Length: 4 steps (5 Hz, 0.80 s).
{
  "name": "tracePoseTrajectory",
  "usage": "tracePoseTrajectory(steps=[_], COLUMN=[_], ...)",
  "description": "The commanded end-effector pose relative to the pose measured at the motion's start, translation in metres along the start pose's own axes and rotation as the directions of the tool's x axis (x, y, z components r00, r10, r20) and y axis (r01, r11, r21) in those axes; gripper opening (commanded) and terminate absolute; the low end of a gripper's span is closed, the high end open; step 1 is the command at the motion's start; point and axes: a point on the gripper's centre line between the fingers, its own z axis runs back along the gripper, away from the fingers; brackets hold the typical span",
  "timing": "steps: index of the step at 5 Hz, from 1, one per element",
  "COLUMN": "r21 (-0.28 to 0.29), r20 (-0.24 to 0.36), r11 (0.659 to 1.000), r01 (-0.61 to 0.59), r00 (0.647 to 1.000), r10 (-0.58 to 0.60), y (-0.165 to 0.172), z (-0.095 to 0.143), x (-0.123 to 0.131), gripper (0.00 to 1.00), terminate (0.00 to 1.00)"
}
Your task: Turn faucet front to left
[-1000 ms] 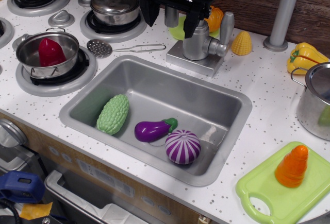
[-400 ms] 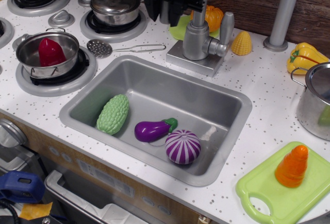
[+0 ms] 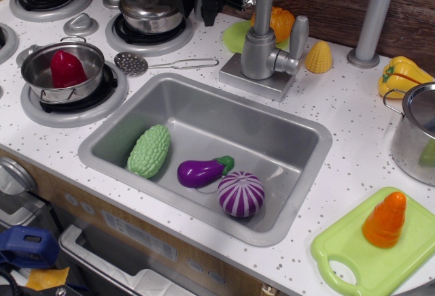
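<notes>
change: tool (image 3: 207,0) now sits further left and higher than a second ago, over the back burner area; it no longer covers the faucet (image 3: 262,54), whose body and upright pipe show in full.
unchanged: faucet base, paddle lever on its right side, and the vegetables in the sink (image 3: 285,173) lie as before.
hidden: most of the tool is cut off by the top edge; only dark lower parts show, so whether it is released or clenched cannot be told.
also cut off: spout pipe runs out of the top of the view; its outlet is not seen.
faucet place: on the white speckled table (image 3: 340,112), at the back rim of the sink, in front of an orange pumpkin (image 3: 280,22).
faucet to tool: faucet stands just right of the tool and lower; contact cannot be told.
</notes>
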Motion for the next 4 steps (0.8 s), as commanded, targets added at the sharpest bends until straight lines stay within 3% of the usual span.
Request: tracePoseTrajectory(steps=[1, 3, 4], r21=[0.036, 0.077, 0.062], r20=[0.061, 0.204, 0.22], r11=[0.999, 0.997, 0.998], r01=[0.024, -0.009, 0.003], r00=[0.998, 0.979, 0.975], r10=[-0.026, -0.007, -0.016], y=[0.036, 0.045, 0.049], z=[-0.001, -0.023, -0.029], x=[0.014, 0.032, 0.044], gripper=[0.0, 0.0, 0.0], terminate=[0.0, 0.0, 0.0])
